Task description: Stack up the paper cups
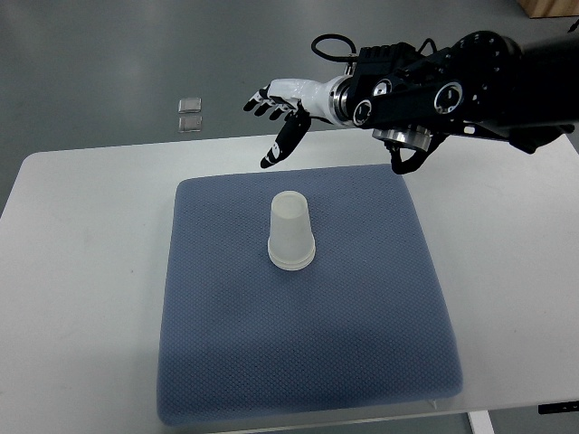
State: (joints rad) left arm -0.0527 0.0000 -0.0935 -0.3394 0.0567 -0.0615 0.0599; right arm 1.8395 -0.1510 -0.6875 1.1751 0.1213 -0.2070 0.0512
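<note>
Hovering my right robot hand [279, 113] beyond the mat [217, 362], fingers spread and empty, I see the upturned cup [291, 232] near the mat's centre and judge a low sweep toward it could topple it.

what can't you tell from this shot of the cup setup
- Cup count: the paper cup stands upside down on the blue mat; top view cannot show whether others are nested inside.
- Right hand: the arm behind it is cut off by the right edge.
- Left arm: out of view.
- Two small clear things on the floor beyond the table: too small to identify.
- Table's near edge: left part cut off at the bottom.
</note>
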